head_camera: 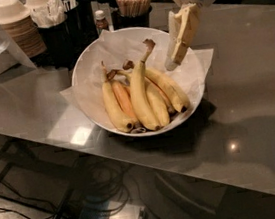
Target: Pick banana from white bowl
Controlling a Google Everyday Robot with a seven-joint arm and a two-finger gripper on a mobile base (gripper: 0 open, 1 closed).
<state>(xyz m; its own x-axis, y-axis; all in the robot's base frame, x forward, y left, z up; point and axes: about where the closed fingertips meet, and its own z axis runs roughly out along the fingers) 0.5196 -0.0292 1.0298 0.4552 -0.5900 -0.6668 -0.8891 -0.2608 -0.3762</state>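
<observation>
The white bowl, lined with crumpled white paper, stands on the grey counter and holds several bananas. The banana is the longest one, in the middle of the bunch, with a curved brown stem pointing up and back. Shorter yellow bananas and a slim orange-tinted one lie beside it. My gripper hangs over the bowl's right rear part, above and to the right of the banana's stem, touching nothing. Its cream fingers point down and to the left.
Behind the bowl stand stacked paper bowls, black holders with napkins, a small bottle and a cup of stir sticks. The counter's front edge runs below the bowl, with cables on the floor beneath.
</observation>
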